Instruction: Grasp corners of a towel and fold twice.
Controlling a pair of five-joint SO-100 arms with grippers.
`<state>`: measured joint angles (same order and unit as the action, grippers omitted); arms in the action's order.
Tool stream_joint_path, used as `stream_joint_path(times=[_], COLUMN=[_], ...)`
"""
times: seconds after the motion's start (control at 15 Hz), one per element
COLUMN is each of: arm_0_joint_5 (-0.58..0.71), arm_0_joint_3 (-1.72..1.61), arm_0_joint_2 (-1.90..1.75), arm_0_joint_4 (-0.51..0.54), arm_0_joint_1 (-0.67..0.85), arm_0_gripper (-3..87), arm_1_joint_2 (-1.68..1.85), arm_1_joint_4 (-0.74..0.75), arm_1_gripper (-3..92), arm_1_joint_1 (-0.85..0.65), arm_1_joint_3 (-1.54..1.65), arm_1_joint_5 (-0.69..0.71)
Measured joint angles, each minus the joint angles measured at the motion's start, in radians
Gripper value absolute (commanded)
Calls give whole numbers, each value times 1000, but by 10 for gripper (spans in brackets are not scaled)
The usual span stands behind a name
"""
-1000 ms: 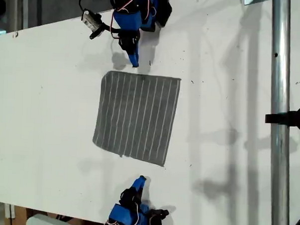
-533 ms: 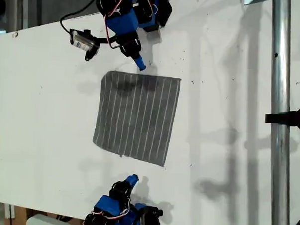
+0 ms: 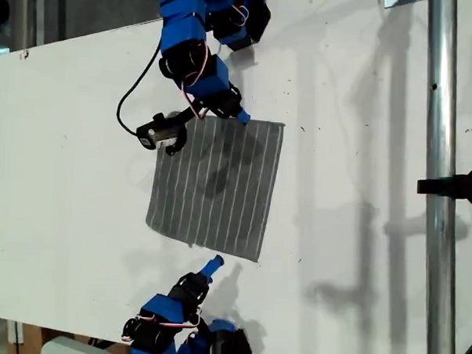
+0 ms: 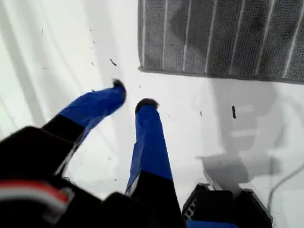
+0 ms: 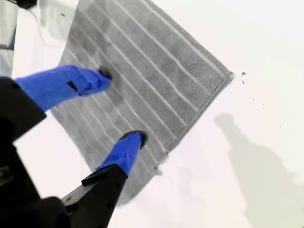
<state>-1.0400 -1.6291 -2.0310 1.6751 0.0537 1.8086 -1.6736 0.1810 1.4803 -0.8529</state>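
Towel (image 3: 216,184) lies flat on white table (image 3: 73,138), grey w/ thin white stripes, none of its corners lifted. My first gripper (image 4: 130,97): jaws slightly parted, nothing between them, tips over bare table just short of towel's edge; the towel's near corner (image 4: 141,68) sits just ahead of the tips. In ext. view this gripper (image 3: 214,264) is at the towel's upper edge. My second gripper (image 5: 119,105): jaws spread wide, nothing held, tips over the striped cloth, one towel corner (image 5: 229,75) beyond them. In ext. view it (image 3: 240,116) is at the towel's lower edge.
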Motion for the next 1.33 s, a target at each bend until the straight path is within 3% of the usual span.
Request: stream_joint_path(times=[0.2,0.33,0.93,1.2,1.27,1.33], arm_0_joint_5=[17,11,-29,-46,-48,-48], arm_0_joint_3=[0,0,-5,-5,-5,-5], arm_0_joint_2=[20,26,26,26,26,26], arm_0_joint_4=[6,6,6,6,6,6], arm_0_joint_1=[0,-3,-64,-72,-72,-72], arm_0_gripper=[266,300,300,291,289,289], arm_1_joint_2=[-6,-52,-423,-526,-531,-534], arm_1_joint_4=[-14,32,331,382,385,397], arm_1_gripper=[443,467,427,304,215,69], arm_1_joint_1=[-41,-52,-21,-31,-35,-35], arm_1_joint_3=[12,112,261,281,278,273], arm_1_joint_5=[48,52,-28,-55,-52,-54])
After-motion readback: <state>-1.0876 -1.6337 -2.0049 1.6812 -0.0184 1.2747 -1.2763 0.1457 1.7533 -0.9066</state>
